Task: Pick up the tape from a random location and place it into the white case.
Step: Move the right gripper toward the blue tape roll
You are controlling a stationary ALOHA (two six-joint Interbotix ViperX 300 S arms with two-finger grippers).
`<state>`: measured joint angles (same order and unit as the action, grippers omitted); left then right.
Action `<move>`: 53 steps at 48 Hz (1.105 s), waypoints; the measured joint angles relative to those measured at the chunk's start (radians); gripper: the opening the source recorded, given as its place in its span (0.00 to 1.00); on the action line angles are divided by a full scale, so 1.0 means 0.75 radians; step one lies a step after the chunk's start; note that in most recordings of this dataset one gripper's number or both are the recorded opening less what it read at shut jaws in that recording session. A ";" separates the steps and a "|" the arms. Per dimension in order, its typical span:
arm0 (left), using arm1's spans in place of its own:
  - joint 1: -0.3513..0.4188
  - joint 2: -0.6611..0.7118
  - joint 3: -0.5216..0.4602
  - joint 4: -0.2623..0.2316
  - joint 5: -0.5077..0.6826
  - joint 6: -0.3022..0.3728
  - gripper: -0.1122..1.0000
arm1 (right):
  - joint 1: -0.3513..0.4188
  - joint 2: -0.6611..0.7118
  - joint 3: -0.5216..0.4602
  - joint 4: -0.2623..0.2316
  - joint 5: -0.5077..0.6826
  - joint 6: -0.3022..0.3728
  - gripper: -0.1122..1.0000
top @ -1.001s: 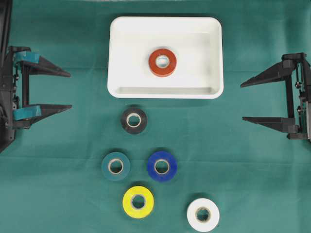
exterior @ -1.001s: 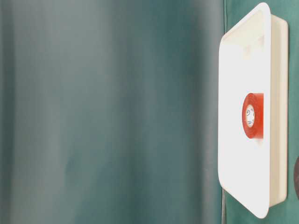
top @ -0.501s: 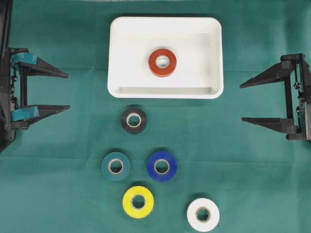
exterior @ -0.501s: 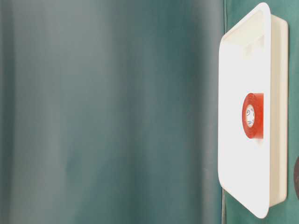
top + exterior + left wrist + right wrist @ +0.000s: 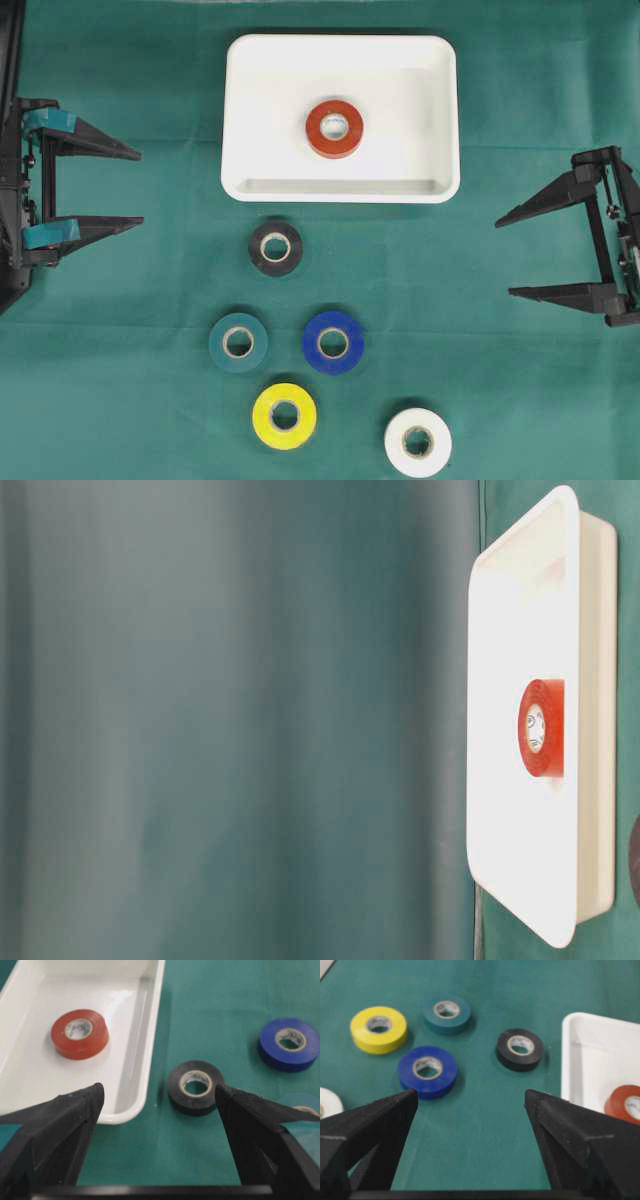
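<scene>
Green cloth covers the whole table beneath me, smooth and bare apart from the tapes and tray. My right gripper (image 5: 505, 255) waits at the right edge with its two black fingers spread wide and nothing between them. My left gripper (image 5: 140, 188) sits at the left edge, jaws likewise wide apart and empty.

Outward from my right gripper, well apart from it, five rolls lie flat on the cloth. A black tape roll (image 5: 275, 248) sits nearest the tray, just below its front rim. Below that are a teal tape roll (image 5: 238, 343) and a blue tape roll (image 5: 333, 342) side by side, then a yellow tape roll (image 5: 284, 416) and a white tape roll (image 5: 418, 442) nearest the bottom of the overhead view. None of them touch each other.

At the top centre is the white case (image 5: 250, 120), a shallow tray with rounded corners. A red tape roll (image 5: 334, 128) already lies flat inside it, near the middle.

I judge the next step is reaching for one of the loose rolls. The risks I see: the blue and teal rolls sit close together, so a wide finger could nudge a neighbour. A roll pinched off-centre could tip or slip out on the lift. Releasing over the red roll could leave the new roll resting crooked on it.
</scene>
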<state>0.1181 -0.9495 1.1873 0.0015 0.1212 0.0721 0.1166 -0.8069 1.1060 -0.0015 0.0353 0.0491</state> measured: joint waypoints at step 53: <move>0.000 0.008 0.000 0.000 0.000 -0.002 0.98 | 0.018 0.659 -0.444 -0.002 -0.172 0.000 0.92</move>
<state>0.1181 -0.9434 1.1873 0.0015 0.1212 0.0706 0.1304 -0.3129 0.7731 -0.0031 -0.0936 0.0491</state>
